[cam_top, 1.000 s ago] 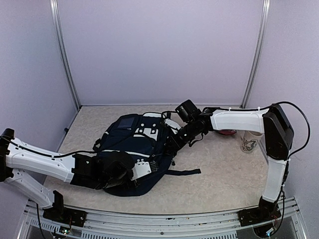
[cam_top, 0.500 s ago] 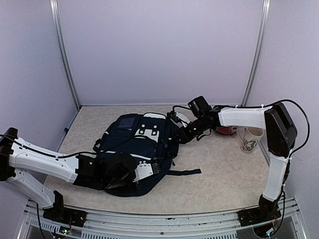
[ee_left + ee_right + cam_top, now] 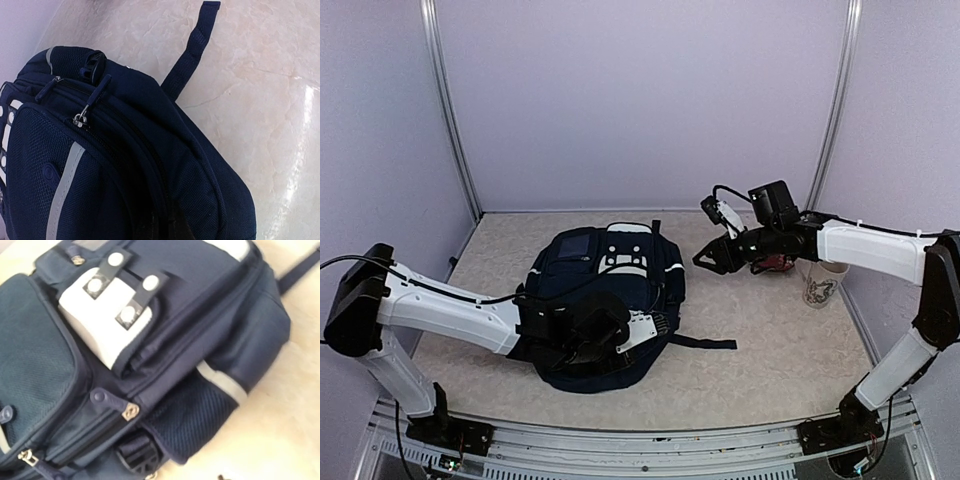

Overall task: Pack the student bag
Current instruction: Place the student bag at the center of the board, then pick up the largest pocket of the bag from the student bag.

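left gripper (image 3: 603, 337) pinched closed at the student bag (image 3: 588, 278); right gripper (image 3: 708, 258) spread unclear.

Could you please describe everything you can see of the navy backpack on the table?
The navy backpack is woven fabric, lying front-up on the beige tabletop, top toward the far wall. It has a white patch with black studded tabs, a pale stripe on the front pocket, a mesh side pocket and metal zip pulls; the zips in view look closed. One strap trails onto the table. The shut left gripper rests on its near end.
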`<act>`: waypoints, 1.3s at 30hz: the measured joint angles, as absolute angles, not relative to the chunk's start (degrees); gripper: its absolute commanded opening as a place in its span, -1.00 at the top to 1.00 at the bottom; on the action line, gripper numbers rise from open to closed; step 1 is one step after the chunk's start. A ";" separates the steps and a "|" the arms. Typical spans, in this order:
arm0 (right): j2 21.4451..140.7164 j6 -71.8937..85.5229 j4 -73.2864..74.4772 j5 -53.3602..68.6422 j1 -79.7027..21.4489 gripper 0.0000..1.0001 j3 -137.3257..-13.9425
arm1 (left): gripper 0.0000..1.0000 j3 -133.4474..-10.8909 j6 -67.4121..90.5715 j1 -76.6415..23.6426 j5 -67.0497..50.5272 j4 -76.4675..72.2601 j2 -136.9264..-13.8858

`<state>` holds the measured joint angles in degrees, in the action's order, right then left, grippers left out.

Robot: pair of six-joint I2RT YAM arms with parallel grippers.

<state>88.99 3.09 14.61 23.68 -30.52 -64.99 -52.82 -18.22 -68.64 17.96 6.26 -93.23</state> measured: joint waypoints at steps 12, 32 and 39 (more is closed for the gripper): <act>80.71 7.31 8.62 15.18 -27.24 -0.96 -56.12 | -0.98 -56.60 -15.38 -67.51 10.17 2.98 -92.97; 59.22 12.32 -8.97 3.44 -0.89 -1.00 -39.79 | -0.98 -45.52 11.11 -20.16 22.15 -13.74 -68.49; 57.28 11.38 -17.37 -2.44 -0.08 -1.00 -30.87 | -0.98 -31.77 8.67 -16.91 37.15 -25.98 -69.60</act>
<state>57.28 11.38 -17.37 -2.44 -0.08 -30.87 -31.77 8.67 -16.91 37.15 -25.98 -69.60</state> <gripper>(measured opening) 0.998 0.989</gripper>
